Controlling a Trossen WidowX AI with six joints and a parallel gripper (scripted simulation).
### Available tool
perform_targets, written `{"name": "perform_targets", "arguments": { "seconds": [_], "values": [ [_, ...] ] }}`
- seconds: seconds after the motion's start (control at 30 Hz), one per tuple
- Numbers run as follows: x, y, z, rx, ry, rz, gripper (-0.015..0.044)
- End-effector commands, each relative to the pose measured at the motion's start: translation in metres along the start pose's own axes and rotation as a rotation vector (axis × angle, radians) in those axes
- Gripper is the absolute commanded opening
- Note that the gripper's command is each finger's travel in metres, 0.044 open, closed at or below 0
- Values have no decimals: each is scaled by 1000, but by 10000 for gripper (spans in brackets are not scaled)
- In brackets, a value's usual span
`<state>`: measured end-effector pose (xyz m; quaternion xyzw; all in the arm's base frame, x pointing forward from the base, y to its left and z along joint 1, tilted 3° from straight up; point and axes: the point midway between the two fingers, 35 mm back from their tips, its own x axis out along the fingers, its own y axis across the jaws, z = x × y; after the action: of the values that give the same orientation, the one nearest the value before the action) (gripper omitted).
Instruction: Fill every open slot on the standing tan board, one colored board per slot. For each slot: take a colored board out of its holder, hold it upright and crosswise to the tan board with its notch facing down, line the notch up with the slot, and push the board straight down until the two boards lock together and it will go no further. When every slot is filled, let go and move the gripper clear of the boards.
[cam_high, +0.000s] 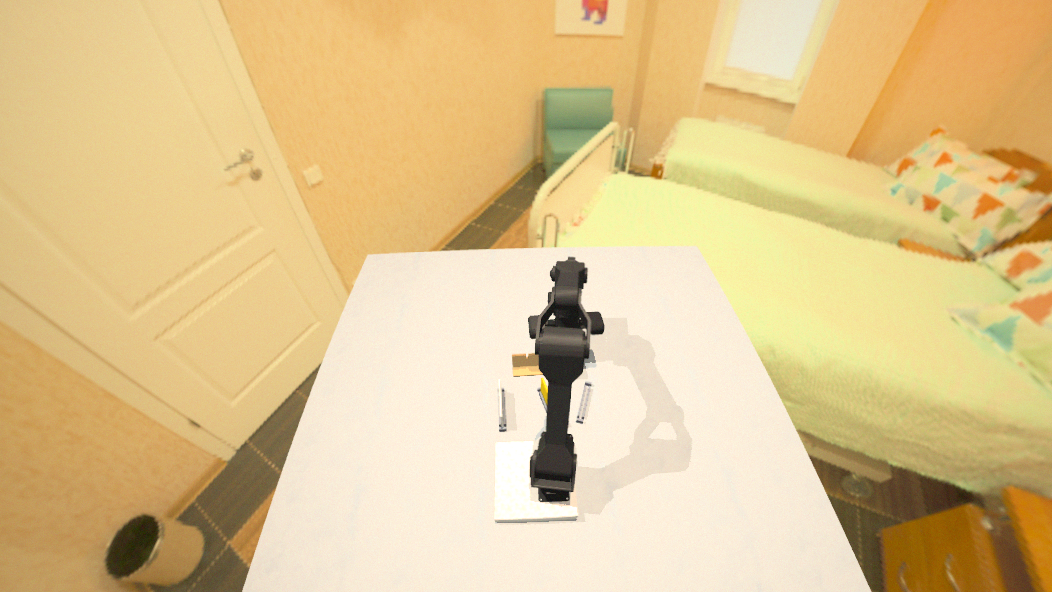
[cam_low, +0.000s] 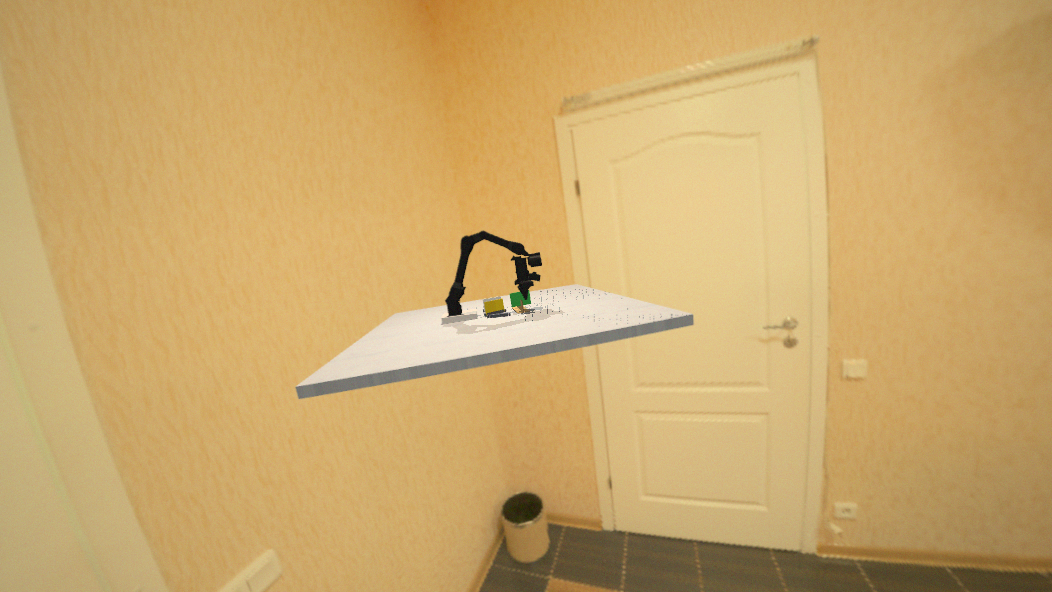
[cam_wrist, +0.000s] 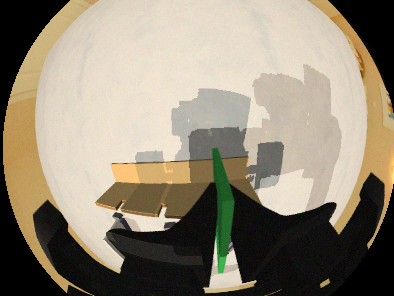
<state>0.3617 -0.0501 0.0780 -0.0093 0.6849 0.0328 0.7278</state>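
- The hand (cam_low: 524, 296) (cam_wrist: 218, 187) is clamped on the green board (cam_low: 520, 298) (cam_wrist: 226, 212), its fingers pressed against the two faces.
- The green board stands upright in the hand, crosswise to the tan board (cam_high: 524, 361) (cam_low: 520, 309) (cam_wrist: 145, 198); its notch is out of sight, and I cannot tell whether the two are touching or locked.
- The tan board stands on the counter (cam_high: 411, 331) (cam_low: 411, 353) (cam_wrist: 150, 60) below the hand, with part of its length reaching out to the left of the fingers.
- Two open slots show in the tan board, both to the left of the hand; the stretch right under the fingers is hidden.
- The yellow board (cam_high: 545, 389) (cam_low: 493, 305) stands behind the hand, toward the arm's foot, in its dark holder (cam_low: 497, 315), well apart from the green one.
- A slim grey rail (cam_high: 502, 408) lies behind and to the left of the hand, and another grey rail (cam_high: 584, 402) behind and to its right.
- The black arm (cam_high: 560, 397) (cam_low: 461, 268) arches over from behind the hand and hides the fingers in the top view.
- Farthest behind the hand, the white plate (cam_high: 511, 478) (cam_low: 449, 321) lies under the arm's foot.
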Motion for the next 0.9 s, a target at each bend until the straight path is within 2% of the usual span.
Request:
{"name": "perform_targets", "arguments": {
  "seconds": [0.0, 0.77, 0.8, 0.87],
  "values": [
    [0, 1, 0, -8, 0, 1, 0],
    [1, 0, 0, 21, 0, 1, 0],
    [0, 0, -1, 14, 0, 0, 12],
    [0, 0, -1, 14, 0, 0, 0]
  ]
}}
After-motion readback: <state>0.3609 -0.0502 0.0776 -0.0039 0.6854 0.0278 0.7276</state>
